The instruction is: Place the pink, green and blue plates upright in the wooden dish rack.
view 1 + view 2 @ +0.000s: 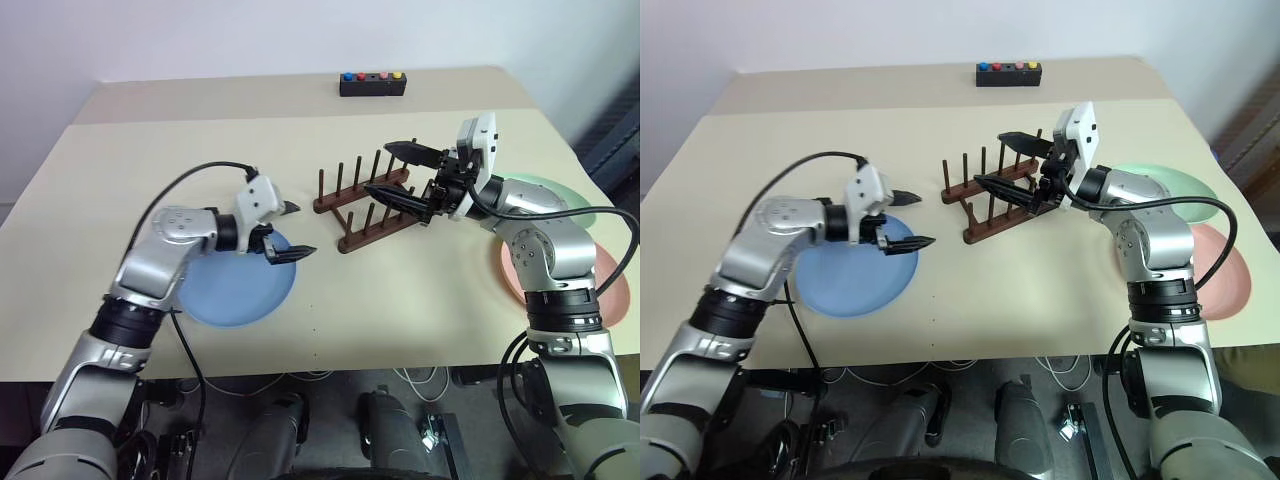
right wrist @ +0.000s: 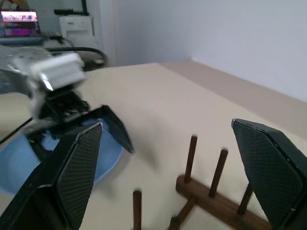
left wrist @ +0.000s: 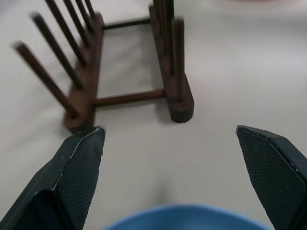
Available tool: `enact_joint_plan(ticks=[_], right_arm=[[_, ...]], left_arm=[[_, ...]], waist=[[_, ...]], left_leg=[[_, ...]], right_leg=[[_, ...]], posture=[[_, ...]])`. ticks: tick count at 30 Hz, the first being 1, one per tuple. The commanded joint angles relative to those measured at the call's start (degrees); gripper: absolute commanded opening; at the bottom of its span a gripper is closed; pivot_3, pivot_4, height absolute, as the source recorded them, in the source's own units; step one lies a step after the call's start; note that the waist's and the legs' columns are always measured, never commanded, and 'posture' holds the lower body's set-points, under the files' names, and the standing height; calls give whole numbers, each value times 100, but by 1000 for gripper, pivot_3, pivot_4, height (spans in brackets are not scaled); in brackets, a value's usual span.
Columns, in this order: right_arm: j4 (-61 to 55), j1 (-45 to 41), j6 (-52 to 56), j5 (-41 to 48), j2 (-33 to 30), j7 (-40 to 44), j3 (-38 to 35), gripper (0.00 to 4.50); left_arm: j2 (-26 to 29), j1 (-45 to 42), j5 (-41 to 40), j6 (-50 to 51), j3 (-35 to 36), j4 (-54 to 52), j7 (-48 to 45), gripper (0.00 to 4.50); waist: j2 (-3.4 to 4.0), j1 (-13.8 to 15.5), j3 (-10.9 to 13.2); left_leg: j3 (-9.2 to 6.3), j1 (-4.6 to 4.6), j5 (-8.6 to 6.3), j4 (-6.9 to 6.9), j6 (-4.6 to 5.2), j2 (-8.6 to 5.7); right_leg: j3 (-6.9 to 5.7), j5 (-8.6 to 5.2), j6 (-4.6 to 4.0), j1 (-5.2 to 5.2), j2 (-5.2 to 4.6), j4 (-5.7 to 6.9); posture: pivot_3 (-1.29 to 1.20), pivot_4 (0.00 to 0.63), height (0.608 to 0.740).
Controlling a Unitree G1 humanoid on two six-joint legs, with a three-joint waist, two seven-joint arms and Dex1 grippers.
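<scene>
Left wrist view: left gripper (image 3: 175,158) fingers spread, holding nothing, above the near rim of the blue plate (image 1: 235,285), aimed at the wooden dish rack (image 1: 365,205). Right gripper (image 1: 400,175) fingers also spread and empty, hovering over the rack's right end. Rack stands empty at desk (image 1: 150,160) centre. Green plate (image 1: 575,205) and pink plate (image 1: 610,275) lie flat right of the rack, both partly hidden by the right arm. Black button box (image 1: 372,83) sits beyond the rack at the far edge; white wall behind.
</scene>
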Motion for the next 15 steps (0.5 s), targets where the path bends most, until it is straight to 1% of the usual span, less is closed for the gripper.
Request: enact_joint_plan(ticks=[1, 3, 6, 12, 15], right_arm=[[-401, 82, 44, 142, -84, -154, -262, 4424], [-613, 228, 88, 147, -98, -277, -315, 4424], [-804, 354, 145, 167, -113, -422, -386, 4424], [-1103, 550, 241, 279, -145, -679, -524, 4424], [-1168, 615, 261, 293, -165, -735, -548, 4424]], left_arm=[[-282, -386, 252, -136, -166, 389, -23, 4500], [-622, -702, 382, 86, -280, 820, 118, 4500], [-993, -927, 363, 424, -282, 1086, 150, 4500], [-1550, -1045, 672, 749, -387, 1405, 636, 4500], [-1679, -1012, 813, 1002, -460, 1381, 787, 4500]], waist=[[0, 8, 0], [0, 21, 0], [-1, 22, 0], [-1, 3, 0], [-1, 3, 0]], left_leg=[[2, 0, 0, 0, 0, 1], [2, 0, 0, 2, 0, 1], [2, -3, 0, 9, 1, 0], [7, -2, -4, 12, 7, 0], [7, -2, -4, 14, 8, 1]], right_leg=[[1, 0, 0, 0, 0, 1], [1, 1, 1, 0, 0, 0], [1, 5, 9, 2, 0, -1], [4, 7, 13, 4, 0, -1], [4, 8, 14, 3, 1, -1]], posture=[[0, 150, 740], [0, 150, 740], [0, 150, 740], [0, 150, 740], [0, 150, 740]])
